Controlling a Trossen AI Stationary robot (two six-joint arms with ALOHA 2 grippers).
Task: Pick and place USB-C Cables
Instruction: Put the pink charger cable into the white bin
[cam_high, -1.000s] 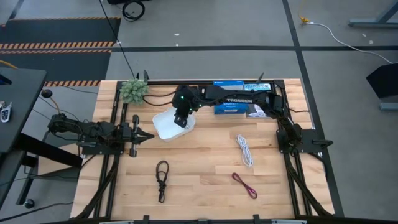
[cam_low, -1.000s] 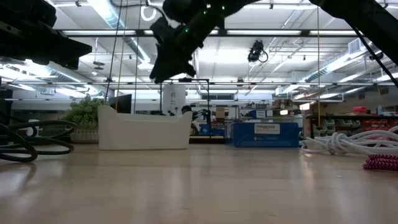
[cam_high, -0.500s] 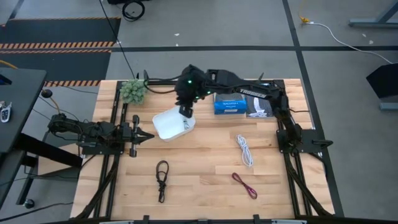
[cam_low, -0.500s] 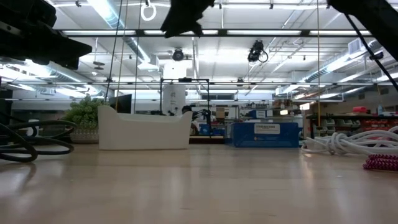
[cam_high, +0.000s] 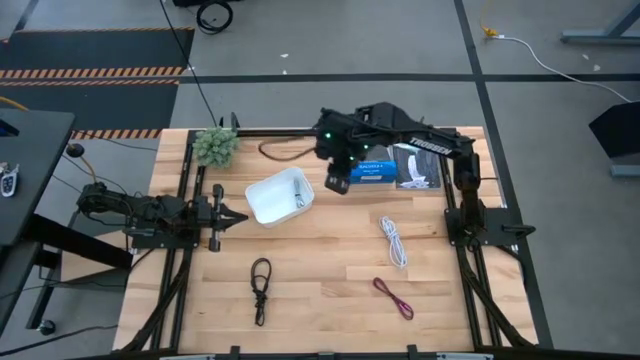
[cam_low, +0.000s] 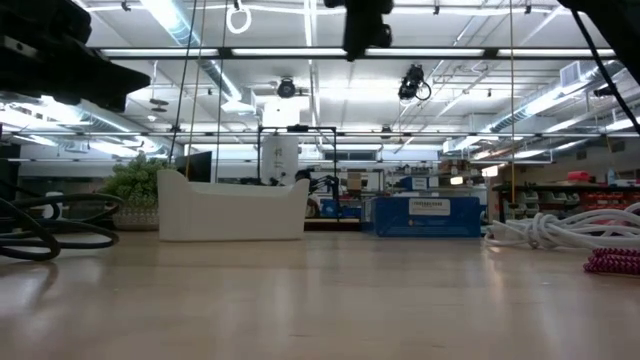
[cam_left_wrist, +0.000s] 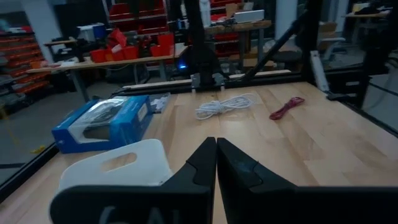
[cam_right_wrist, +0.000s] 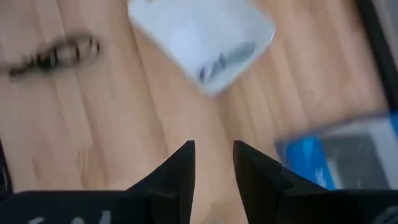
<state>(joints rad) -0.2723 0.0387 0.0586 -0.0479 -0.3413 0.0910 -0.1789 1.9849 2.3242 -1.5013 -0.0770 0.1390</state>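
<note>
Now the right gripper, fingers parted and empty, is held above the table, just in front of the blue box and to the right of the bin.

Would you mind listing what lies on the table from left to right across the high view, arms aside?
Small green plant → black cable → white bin holding the grey-blue cable → dark red cable and white cable, roughly level → clear-fronted package.
</note>
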